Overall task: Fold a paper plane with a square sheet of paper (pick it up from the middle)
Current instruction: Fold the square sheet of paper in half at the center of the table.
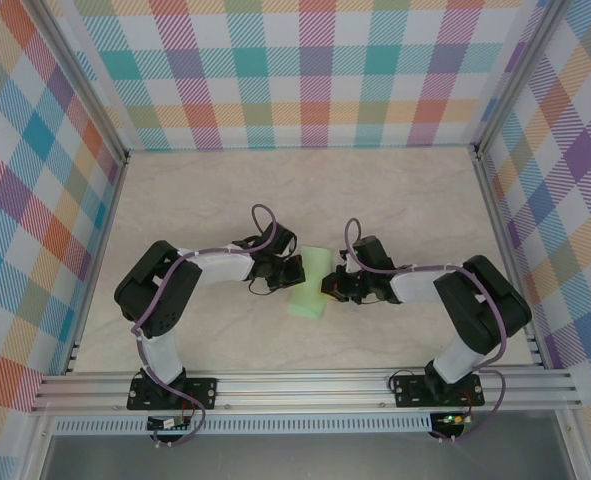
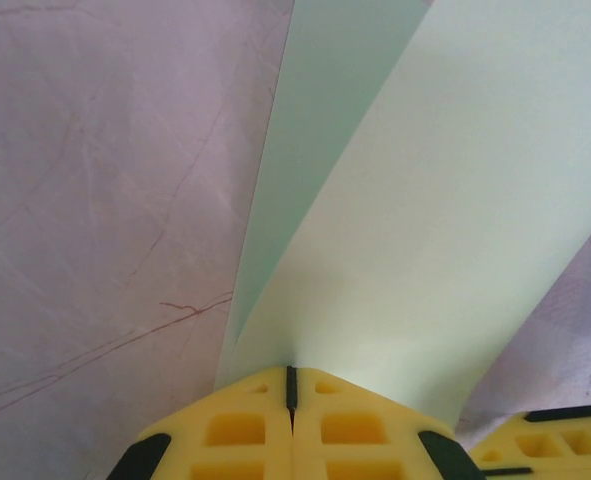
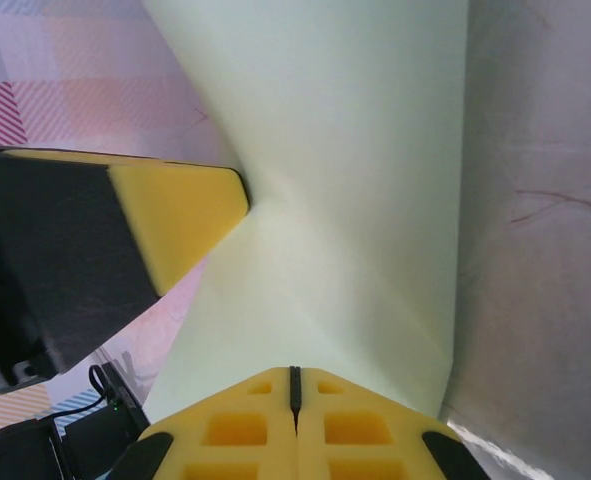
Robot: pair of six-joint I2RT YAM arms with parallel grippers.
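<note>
**Paper sheet pinched between two robot arms, mid-counter**

Pale-green and unmarked, the square sheet of paper point(image 1: 310, 285) sits near the middle of the counter point(image 1: 195, 200), a little closer to the near edge than the far one. From above it reads as a narrow upright band, not a full square. The left wrist view shows two layers, a lighter face in front of a shaded one, so the sheet seems doubled or curled over. Whether any part of it touches the counter cannot be told.

The left end effector point(image 1: 291, 270) meets the paper's left side. Its yellow fingers are pressed together with the sheet fanning out from the seam between them. The right end effector point(image 1: 335, 287) grips the opposite side the same way, fingers together and clamped on the paper. The two end effectors face each other, just beside one another, with only the sheet between.

Judging by its look, the paper is very light, limp and easily creased. It would bow under its own weight, could slip from smooth pads, and could tear if the arms pull apart. Holding it at opposite edges near the middle, as here, should keep it taut enough to fold.

Plaid walls point(image 1: 315, 70) surround the counter.
</note>
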